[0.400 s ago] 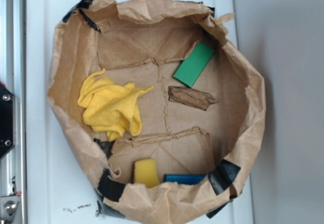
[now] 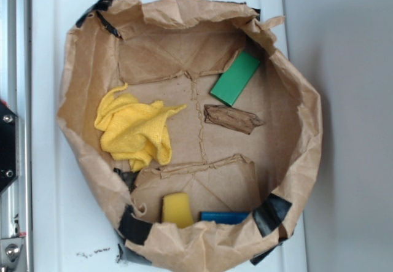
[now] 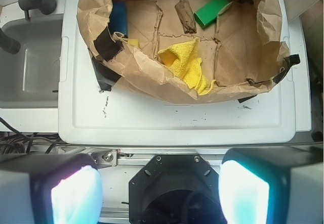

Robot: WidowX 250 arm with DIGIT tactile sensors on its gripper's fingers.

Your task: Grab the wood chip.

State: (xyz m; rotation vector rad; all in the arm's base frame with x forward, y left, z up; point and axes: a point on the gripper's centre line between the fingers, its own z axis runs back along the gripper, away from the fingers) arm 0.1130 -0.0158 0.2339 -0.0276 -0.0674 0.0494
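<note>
The wood chip (image 2: 232, 119) is a dark-brown rough sliver lying flat on the floor of the brown paper bag (image 2: 92, 69), just below the green block (image 2: 236, 78). In the wrist view the wood chip (image 3: 185, 14) sits far off at the top, left of the green block (image 3: 213, 10). My gripper (image 3: 159, 191) is open, its two pale pads wide apart with nothing between them. It hovers well short of the bag, over the rail at the tray's near edge. The exterior view does not show the gripper.
A crumpled yellow cloth (image 2: 136, 129) lies in the bag's left half. A yellow sponge (image 2: 177, 209) and a blue block (image 2: 224, 217) rest against the bag's near wall. The bag stands on a white tray (image 2: 46, 192). A grey sink (image 3: 30, 67) adjoins the tray.
</note>
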